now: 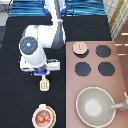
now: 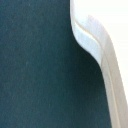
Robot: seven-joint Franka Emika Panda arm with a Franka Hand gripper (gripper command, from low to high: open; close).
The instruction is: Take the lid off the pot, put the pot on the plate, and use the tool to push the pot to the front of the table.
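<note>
My gripper hangs over the black table left of the stove, shut on the handle of the cream tool, whose slotted head points toward the exterior view's bottom. The wrist view shows a curved cream part of the tool against the dark tabletop. Below the tool, near the bottom edge, the pink-tan pot with its reddish inside sits uncovered on the cream plate. The pale-pink lid lies on the stove's top-left burner.
The brownish-pink stove block fills the right side, with three black burners showing. A large grey-beige sink basin with a faucet sits at its lower end. The robot arm reaches down from the top.
</note>
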